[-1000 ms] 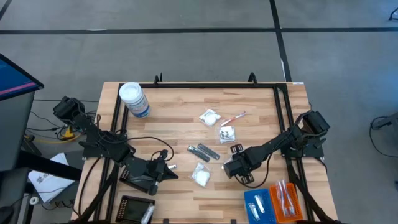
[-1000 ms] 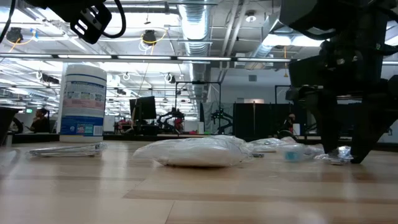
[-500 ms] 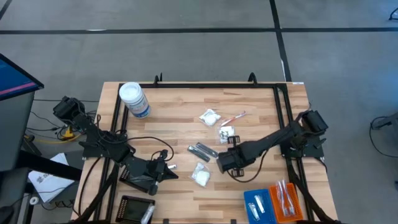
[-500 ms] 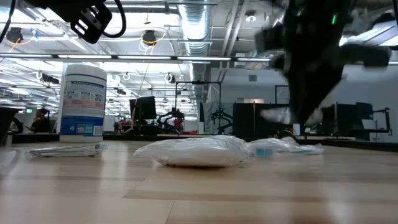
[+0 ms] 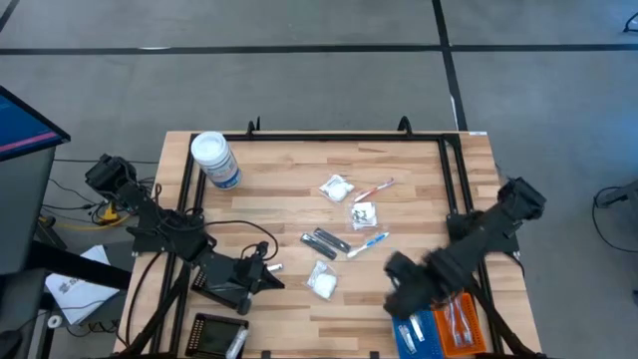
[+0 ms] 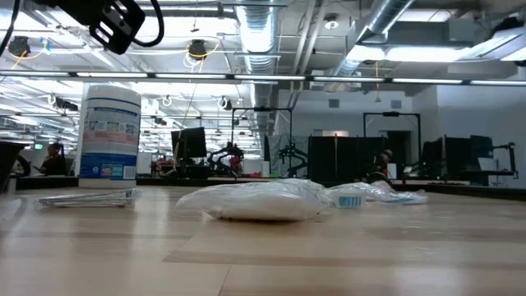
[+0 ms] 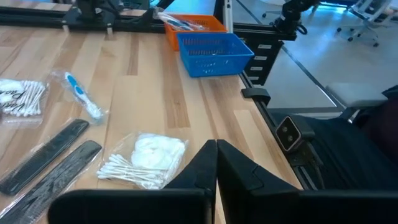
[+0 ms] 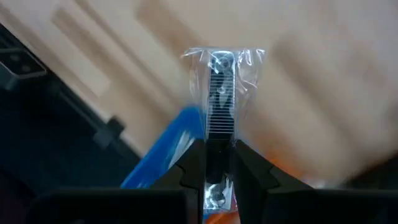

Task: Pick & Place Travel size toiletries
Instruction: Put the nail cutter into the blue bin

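— One small silvery piece in a clear crinkly wrapper [image 8: 219, 81] sits pinched in the right pincer [image 8: 217, 163]; its dark fingers [image 8: 194, 163] close on the lower end while the wrapper stands out past the tips.

— Where is that pincer over the tabletop [image 5: 279, 170]?

— Seen from overhead, the right pincer [image 5: 404, 295] is at the near right part, just beside the blue mesh tray [image 5: 413, 331] and the orange mesh tray [image 5: 459, 321]. A blue edge shows blurred behind the wrapper in the wrist view.

— And the other toiletries?

— They lie mid-table: a white sachet of cotton swabs and pads [image 5: 322, 280], two slim dark grey combs [image 5: 326, 242] side by side, a blue toothbrush in clear wrap [image 5: 369, 242], a small white packet [image 5: 364, 213], a red-pink toothbrush in clear wrap [image 5: 376, 186] and another white sachet [image 5: 335, 186] farther back.

— The left arm?

— Its left pincer [image 7: 216, 167] hovers well above the table near the left front, fingers pressed together with nothing between them, pointing at the swab sachet. A big round jar with a white lid [image 5: 213, 159] stands at the far left corner.
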